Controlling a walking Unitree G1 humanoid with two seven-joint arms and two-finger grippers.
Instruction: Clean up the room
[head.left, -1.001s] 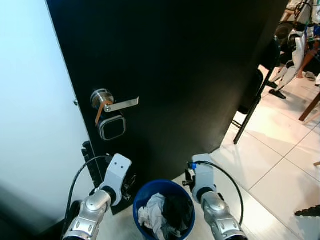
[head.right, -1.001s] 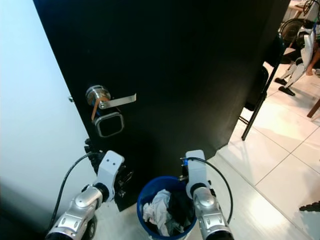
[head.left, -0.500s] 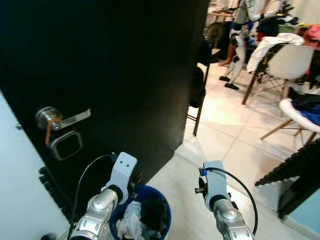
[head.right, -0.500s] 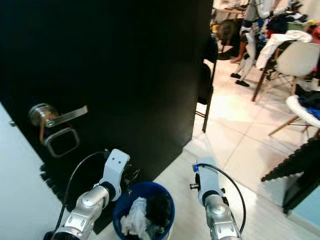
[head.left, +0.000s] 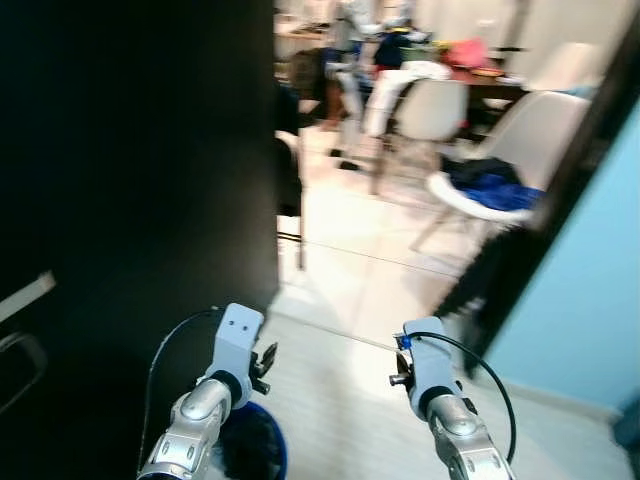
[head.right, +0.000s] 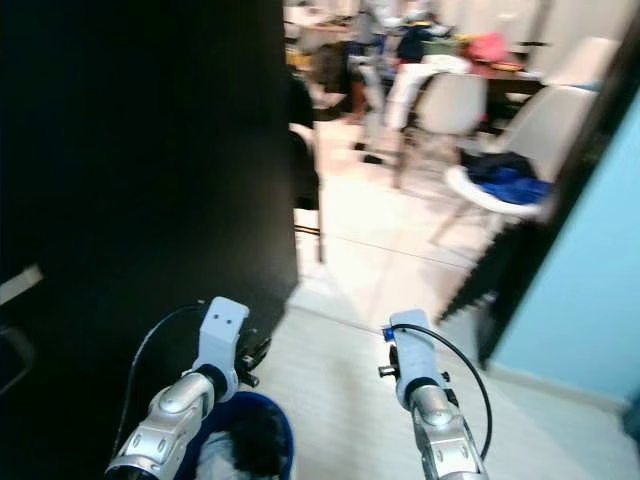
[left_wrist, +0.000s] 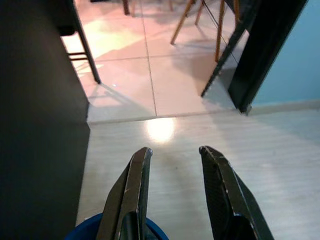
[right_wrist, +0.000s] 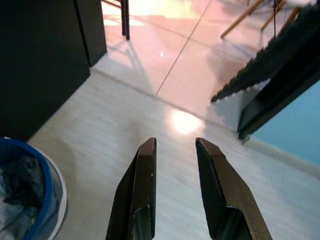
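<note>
A black door (head.left: 130, 180) takes up the left of the frame, with a tiled room of white chairs (head.left: 500, 150) seen at upper right (pretty blurry). The blue bin (head.right: 245, 440) of clothes is found at the bottom left, under the left gripper (left_wrist: 172, 165). The right gripper (right_wrist: 175, 155) is held beside it over bare floor, both sets of fingers parted with nothing gripped.

Both silver arms are raised forward at the near edge of the scene, roughly level with each other and well apart. Left gripper (left_wrist: 172, 192): the two black fingers (left_wrist: 131, 190) are parted with a clear gap, nothing between them. Right gripper (right_wrist: 175, 185): fingers (right_wrist: 214, 185) likewise parted and empty. White wrist housings face up, with a black cable looping from each forearm.
</note>
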